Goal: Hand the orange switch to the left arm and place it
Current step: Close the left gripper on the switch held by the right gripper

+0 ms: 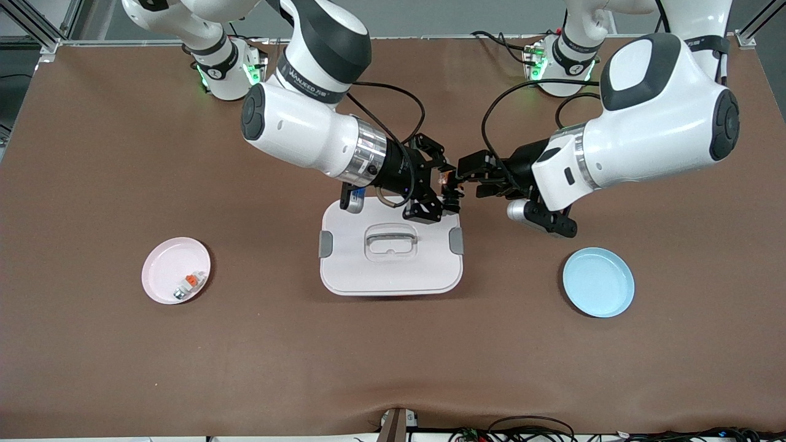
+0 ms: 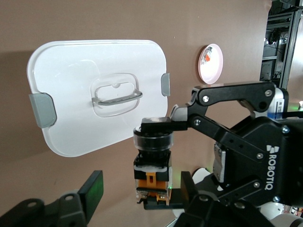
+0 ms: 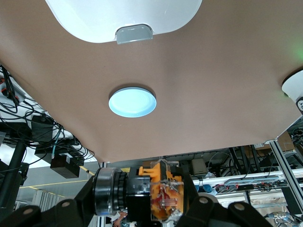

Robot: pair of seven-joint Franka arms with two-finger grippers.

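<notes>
Above the tabletop (image 1: 92, 153), your two arms are meeting over the box (image 1: 391, 253), at its edge farther from the front camera. The right end effector (image 1: 443, 184) is gripping the orange switch (image 1: 443, 179) between its two fingers, one pressing each end of the part; the left wrist view shows the switch (image 2: 152, 163) clamped this way, in the air above the tabletop just beside the box (image 2: 94, 71). The left end effector (image 1: 468, 178) is facing it with its fingers spread, one finger (image 2: 91, 189) standing clear of the switch. The blue plate (image 1: 599, 282) is lying toward the left arm's end, the pink plate (image 1: 166, 270) toward the right arm's, carrying a small white-and-grey piece (image 1: 188, 286).
</notes>
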